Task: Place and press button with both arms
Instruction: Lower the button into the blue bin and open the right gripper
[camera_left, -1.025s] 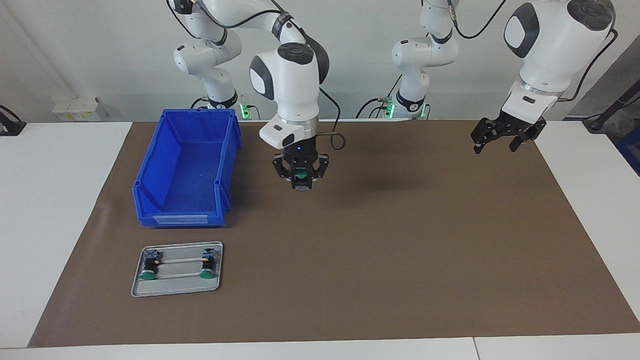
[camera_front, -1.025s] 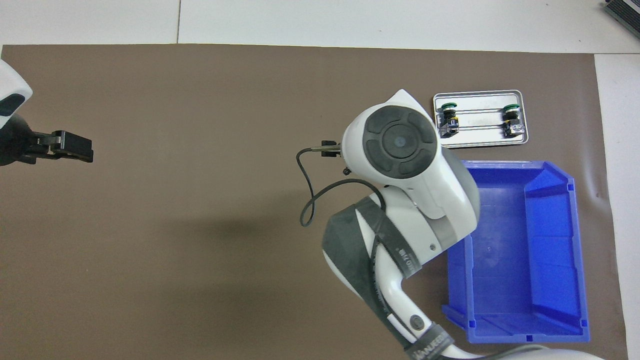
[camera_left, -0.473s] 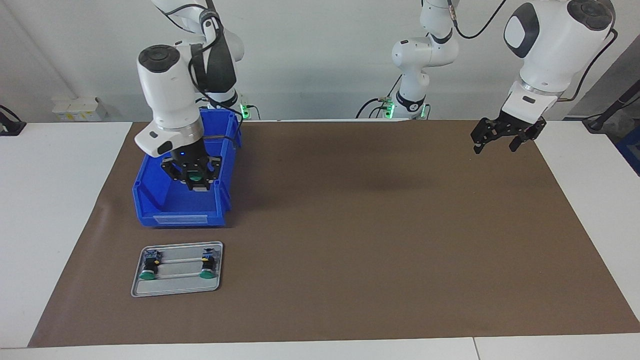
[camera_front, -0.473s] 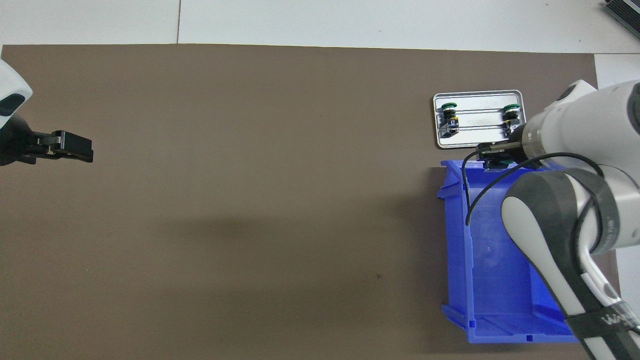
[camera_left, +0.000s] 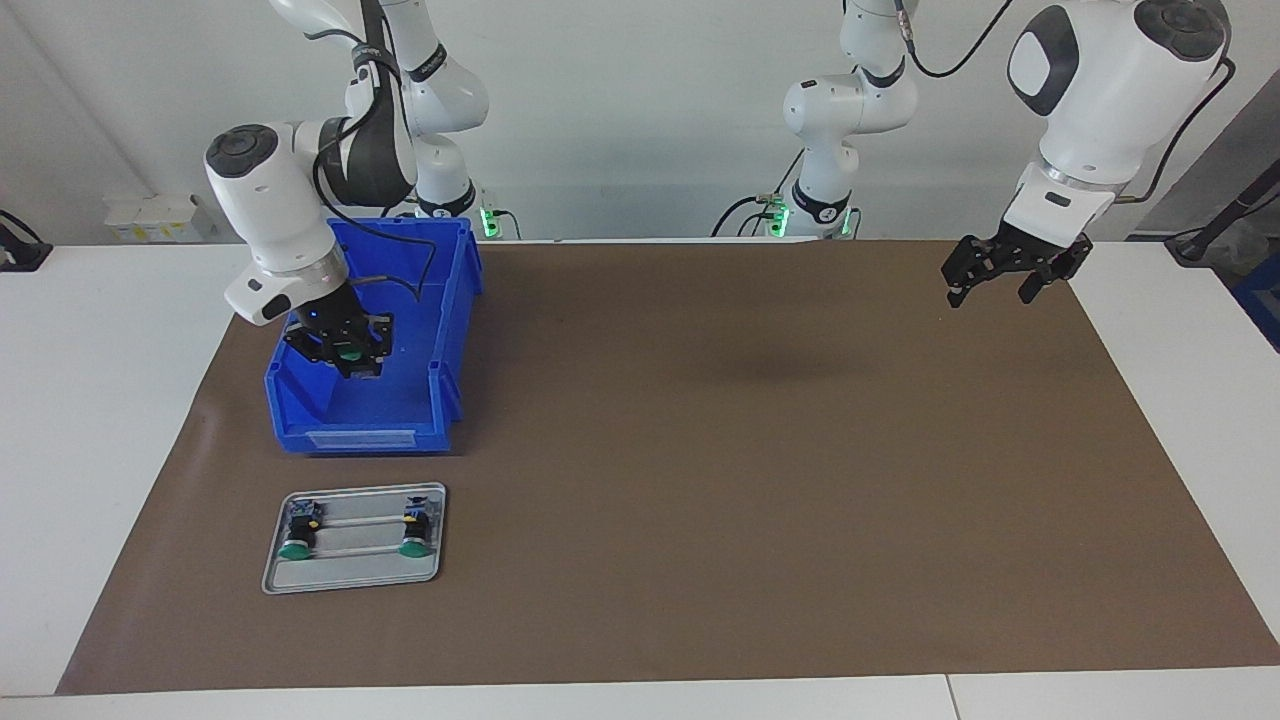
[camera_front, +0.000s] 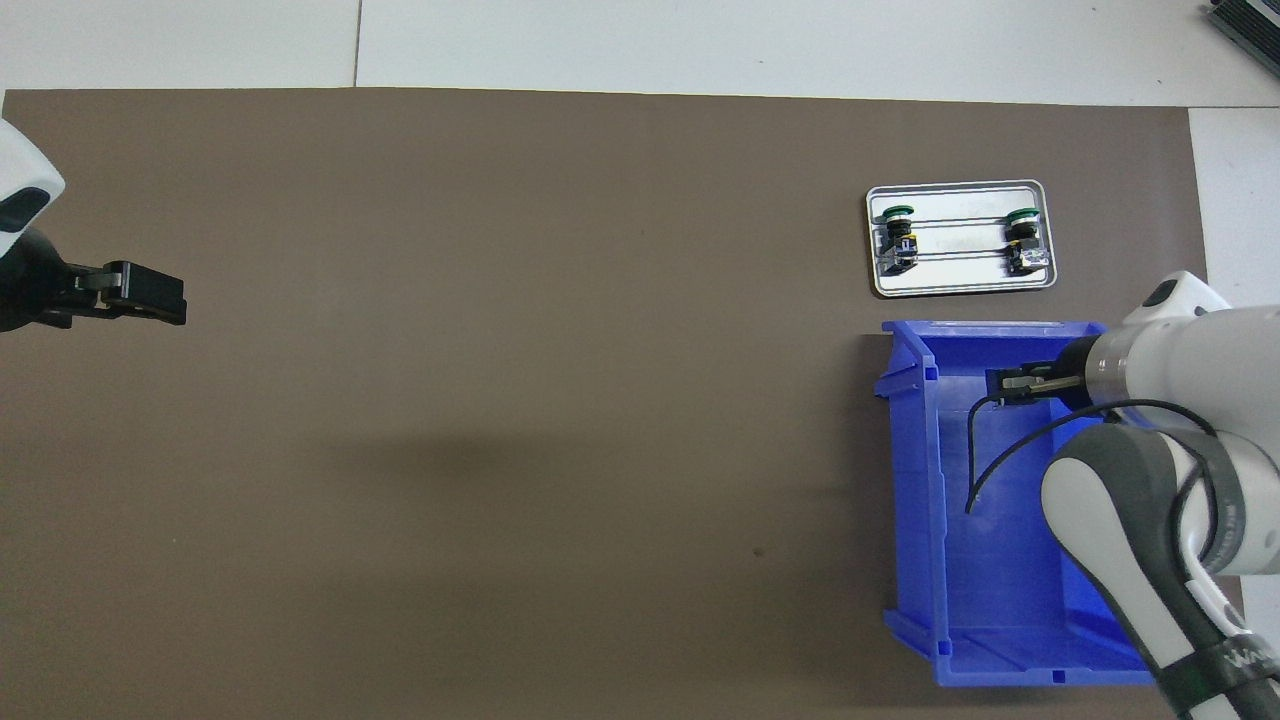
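Right gripper, mine, clenched on the button, hangs inside the blue bin, green cap facing the camera. Bin floor lies straight below, at six o'clock from the jaws in the facing view; my judgement is that the release turns on that drop. Left gripper waits, released, over the mat's other end. Two more buttons rest on the tray.

Pale grey wall; white table under brown mat.
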